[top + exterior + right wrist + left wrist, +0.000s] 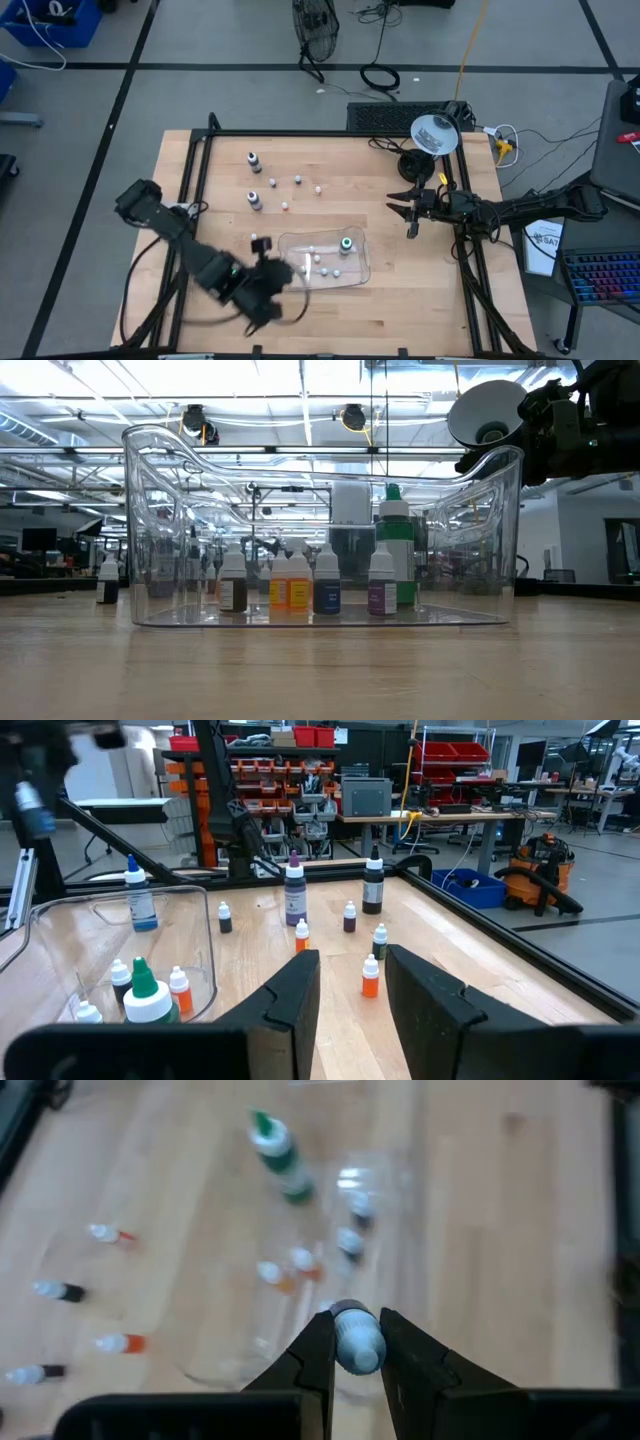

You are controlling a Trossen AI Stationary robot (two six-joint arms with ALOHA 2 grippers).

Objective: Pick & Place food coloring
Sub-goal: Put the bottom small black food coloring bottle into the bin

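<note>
The left hand (355, 1348) hangs over the near-left end of the clear rectangular plastic tray (362, 268), its two dark fingers (312, 1355) pinched on a small food-coloring bottle with a pale blue-white round top (356, 1345). From the wrist view the bottle appears to be carried above the tray, though how high it sits over the tray floor is hard to judge.

Inside the tray stand a tall green bottle with a white collar (396, 545) and a row of small dropper bottles with white caps (300, 582): brown, orange, blue and purple bodies. More small bottles are scattered on the wooden tabletop (420, 290) behind the tray, among them two dark-bodied bottles with white tops (254, 161).

The main risk is at release. The bottles in the tray stand close together, so a bottle let go from too high, or tilted, would likely knock its neighbours over. The grip looks to be on the rounded top alone, which gives little hold; a quick move could let the bottle swivel or slip out early and land outside the tray. If the fingers come down too near the tray's thin wall, they could catch the rim and drag the light tray across the tabletop.

The right hand (350, 990) waits with its fingers apart and empty, well off to the right of the tray.
</note>
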